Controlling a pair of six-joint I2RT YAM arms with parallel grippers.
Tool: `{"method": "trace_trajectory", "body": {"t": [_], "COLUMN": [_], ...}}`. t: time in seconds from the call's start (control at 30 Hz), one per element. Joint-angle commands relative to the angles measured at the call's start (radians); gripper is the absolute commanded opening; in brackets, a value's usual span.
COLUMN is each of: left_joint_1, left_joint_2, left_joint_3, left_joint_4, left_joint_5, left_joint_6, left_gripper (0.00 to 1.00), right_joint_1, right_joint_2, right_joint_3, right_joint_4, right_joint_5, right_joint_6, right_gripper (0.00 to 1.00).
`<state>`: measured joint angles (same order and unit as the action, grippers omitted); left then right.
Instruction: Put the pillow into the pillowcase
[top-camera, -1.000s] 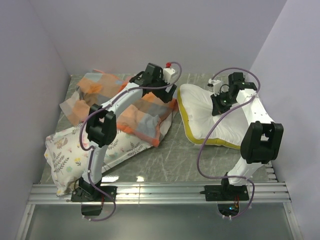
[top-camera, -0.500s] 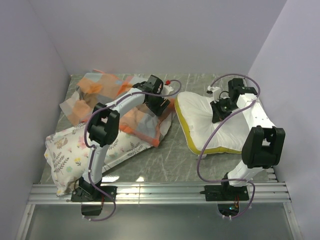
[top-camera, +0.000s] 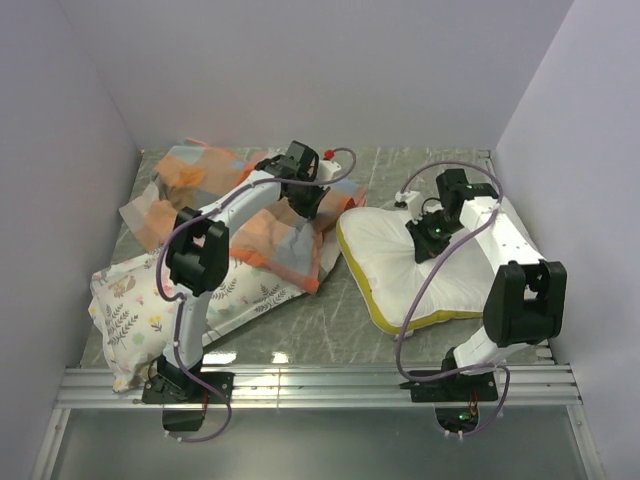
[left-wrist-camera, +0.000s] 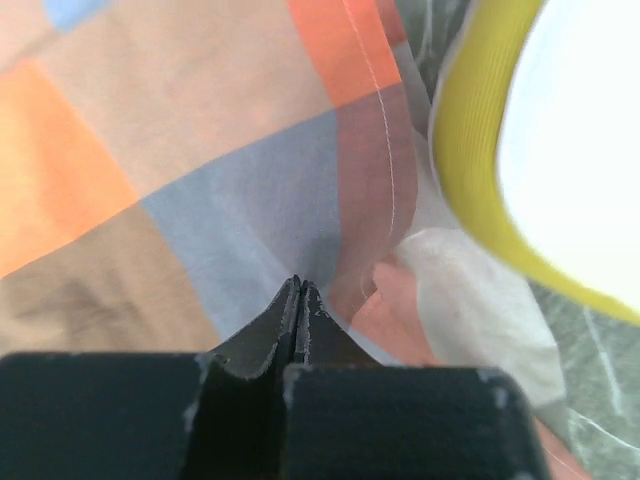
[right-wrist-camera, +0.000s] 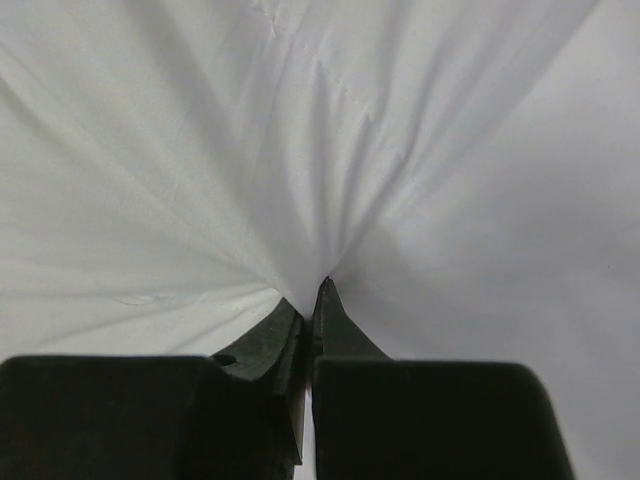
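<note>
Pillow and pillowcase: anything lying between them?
No object. In the top view, the pillow appears to touch the pillowcase near the left gripper; toward the bases, only bare table separates them.

Both left fingers (left-wrist-camera: 270, 325) and right fingers (right-wrist-camera: 336, 325) pinch closed.

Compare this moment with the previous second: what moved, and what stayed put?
The right claw, shut on the pillow, dragged it left and nearer until its yellow-banded corner meets the pillowcase. The left claw swung down from the far side and now pinches the pillowcase's edge by that corner. The flower-printed cloth and the rest of the pillowcase lay unchanged.
</note>
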<state>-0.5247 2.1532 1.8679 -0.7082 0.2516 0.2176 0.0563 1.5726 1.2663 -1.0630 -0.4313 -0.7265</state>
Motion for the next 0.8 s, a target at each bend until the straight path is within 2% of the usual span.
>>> {"method": "trace_trajectory", "body": {"t": [0.0, 0.3, 0.53, 0.77], "left_joint_1": [0.034, 0.045, 0.045, 0.045], "left_joint_2": [-0.095, -0.161, -0.211, -0.236], "left_joint_3": [0.068, 0.051, -0.001, 0.004], "left_joint_4": [0.004, -0.002, -0.007, -0.019], "left_joint_5": [0.078, 0.163, 0.210, 0.253], "left_joint_6": [-0.050, -0.046, -0.011, 0.003], "left_gripper": [0.00, 0.00, 0.00, 0.00], "right_joint_1": [0.054, 0.137, 0.151, 0.178], "right_joint_2": [-0.071, 0.004, 0.150, 0.265], "right_joint_3": [-0.021, 0.047, 0.263, 0.390], "right_joint_4": [-0.046, -0.002, -0.017, -0.014], "right_joint_5": [0.006, -0.006, -0.032, -0.050], "right_joint_6": [-0.020, 0.021, 0.067, 0.099], "right_gripper": [0.00, 0.00, 0.00, 0.00]}}
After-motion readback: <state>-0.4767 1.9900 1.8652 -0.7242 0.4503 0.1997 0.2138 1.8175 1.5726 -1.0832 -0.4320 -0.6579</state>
